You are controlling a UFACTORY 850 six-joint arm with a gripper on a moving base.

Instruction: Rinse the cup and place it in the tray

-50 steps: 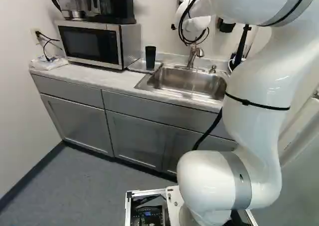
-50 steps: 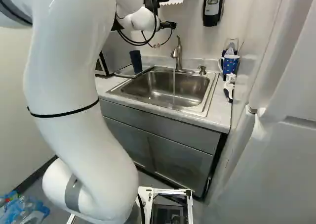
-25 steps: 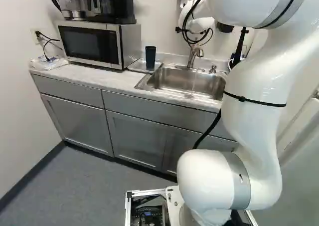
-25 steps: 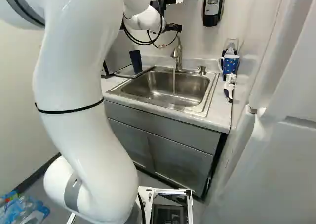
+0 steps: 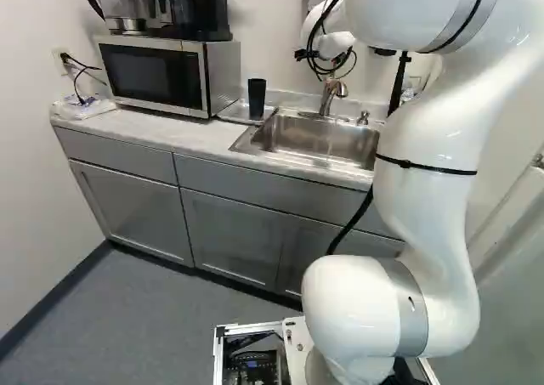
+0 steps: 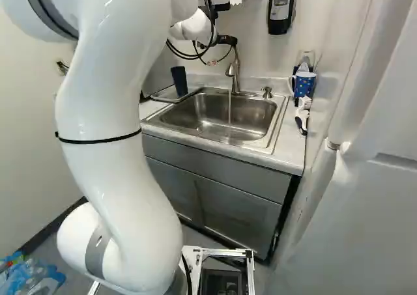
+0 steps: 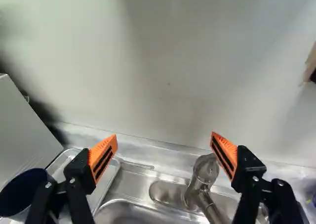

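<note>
- My cup (image 5: 257, 100) stands upright on the tray (image 5: 232, 111), mouth up, its long axis vertical; the tray lies between the microwave (image 5: 153, 70) and the sink (image 6: 208, 137).
- My claw (image 6: 227, 40) is released, the orange pads (image 7: 103, 157) spread well apart; the cup sits outside them, beyond the finger on the tray's side.
- Edges to mind: the microwave's side rises near the cup, the tray's raised rim runs around it, and the wall (image 7: 168, 85) stands ahead of my fingers.
- The faucet (image 6: 233, 70) shows between my fingers in the wrist view, nearer the finger farther from the cup.
- Open room lies over the sink's basin, with a thin stream of water (image 6: 229, 106) falling into it.
- Only the wrist view looks into the cup's dark mouth.
- Only the left base view shows the coffee maker (image 5: 161, 7) on the microwave; only the right shows the spotted blue mug (image 6: 304, 84) clearly.
</note>
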